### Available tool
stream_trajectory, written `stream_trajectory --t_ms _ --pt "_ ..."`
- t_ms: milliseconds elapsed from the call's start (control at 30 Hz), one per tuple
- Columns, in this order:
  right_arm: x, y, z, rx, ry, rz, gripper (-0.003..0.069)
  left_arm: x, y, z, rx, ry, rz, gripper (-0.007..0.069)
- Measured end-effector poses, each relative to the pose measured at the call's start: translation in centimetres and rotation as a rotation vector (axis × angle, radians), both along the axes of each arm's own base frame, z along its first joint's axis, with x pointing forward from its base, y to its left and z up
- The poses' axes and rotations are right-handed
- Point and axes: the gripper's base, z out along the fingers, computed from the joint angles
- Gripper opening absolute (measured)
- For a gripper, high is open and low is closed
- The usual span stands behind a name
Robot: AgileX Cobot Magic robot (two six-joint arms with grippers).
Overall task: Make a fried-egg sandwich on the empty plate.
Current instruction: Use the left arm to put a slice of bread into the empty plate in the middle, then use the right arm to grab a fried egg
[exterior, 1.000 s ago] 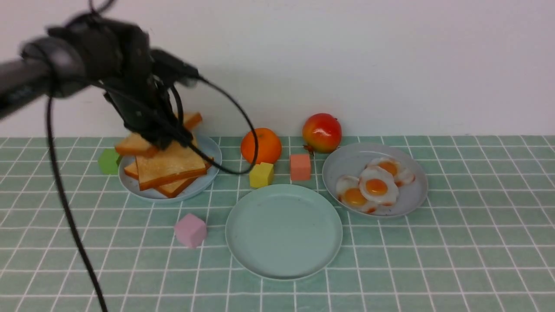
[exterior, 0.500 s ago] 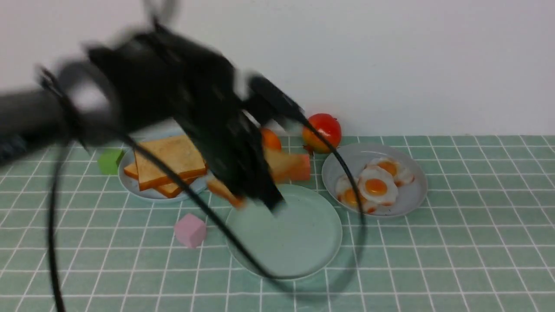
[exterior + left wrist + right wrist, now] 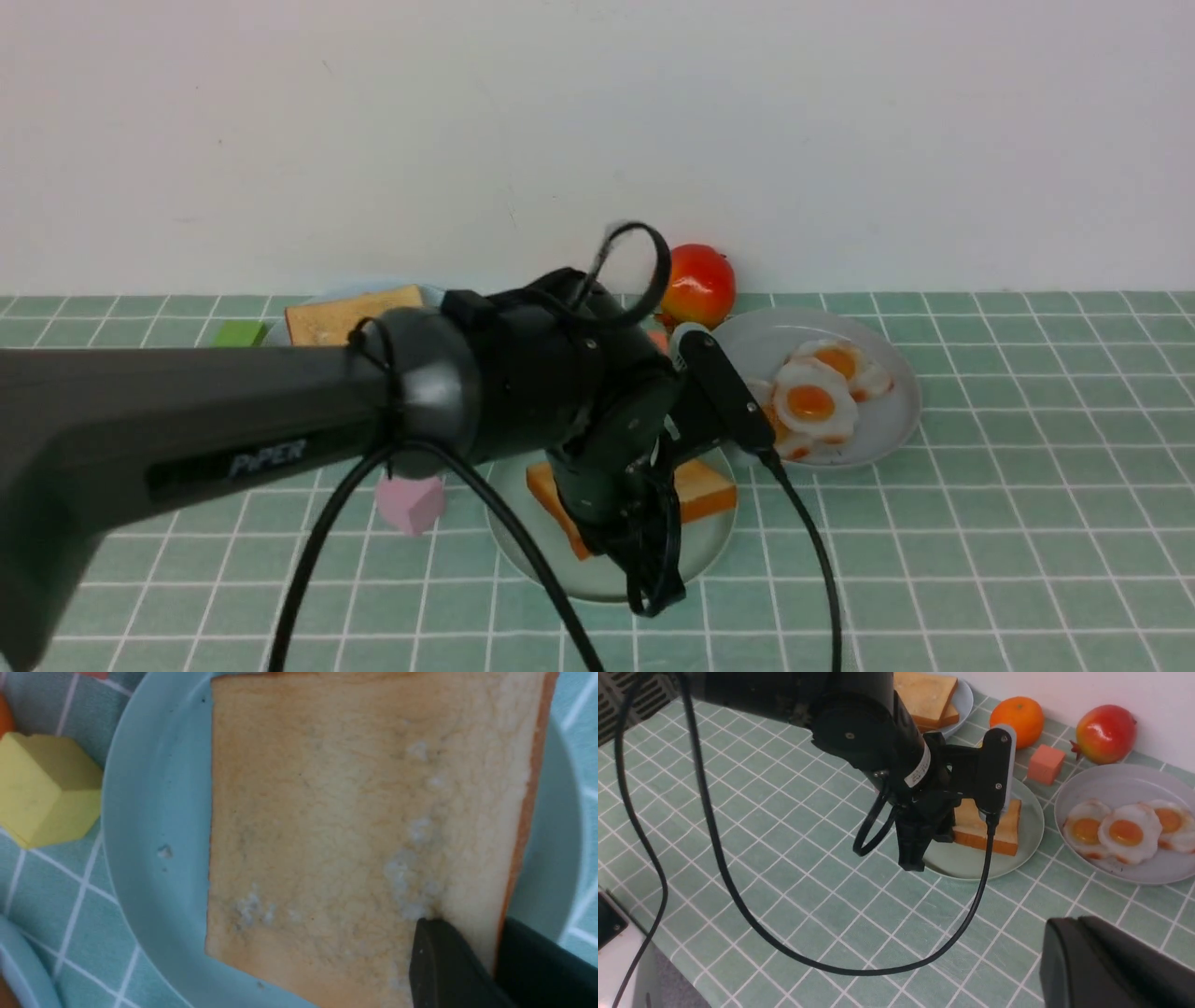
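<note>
The empty plate (image 3: pixel 711 549), mint green, now has one golden toast slice (image 3: pixel 707 488) lying across it. My left gripper (image 3: pixel 496 948) is shut on that slice's edge, with one finger (image 3: pixel 439 961) on its top face and the other under the crust. From the right wrist view, the left gripper (image 3: pixel 941 833) hangs at the slice's near side. More toast (image 3: pixel 353 315) is stacked on a pale blue plate at the back left. Three fried eggs (image 3: pixel 810 403) lie on the grey plate (image 3: pixel 892 434). My right gripper (image 3: pixel 1069 929) is shut and holds nothing, high above the table. No fried-egg sandwich is in view.
A red fruit (image 3: pixel 700 280) and an orange (image 3: pixel 1017 715) stand near the back wall. Cubes lie around the plates: pink (image 3: pixel 411 504), green (image 3: pixel 238 333), yellow (image 3: pixel 46 788) and salmon (image 3: pixel 1045 764). The left arm's black cable (image 3: pixel 859 966) loops over the near tiles.
My left arm has swung from the toast stack at the back left to the mint-green plate, carrying one slice. It has lowered the slice onto the plate.
</note>
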Motion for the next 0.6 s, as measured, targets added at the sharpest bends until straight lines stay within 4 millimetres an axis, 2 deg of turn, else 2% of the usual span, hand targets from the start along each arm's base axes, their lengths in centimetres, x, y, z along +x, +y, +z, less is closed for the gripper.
stream_trajectory --t_ms 67,200,300,333,467,600 --pt "0.0 0.0 0.0 0.0 0.0 0.0 0.0032 0.2 0.1 -0.1 0.02 -0.014 -0.011 0.0153" --pt "0.0 0.0 0.0 0.0 0.0 0.0 0.0036 0.5 0.3 -0.1 0.067 -0.064 -0.038 0.0304" --pt "0.0 0.0 0.0 0.0 0.0 0.0 0.0037 0.6 0.3 -0.1 0.063 -0.068 -0.023 0.0363" --pt "0.0 0.0 0.0 0.0 0.0 0.0 0.004 0.6 0.3 -0.1 0.049 -0.066 0.003 0.0403" --pt "0.4 0.1 -0.2 0.004 0.033 -0.009 0.0045 0.5 0.4 0.4 0.007 -0.061 0.076 0.0451" --pt "2.6 0.5 -1.1 -0.001 0.145 -0.071 0.005 -0.6 0.5 2.8 -0.047 -0.064 0.141 0.0456"
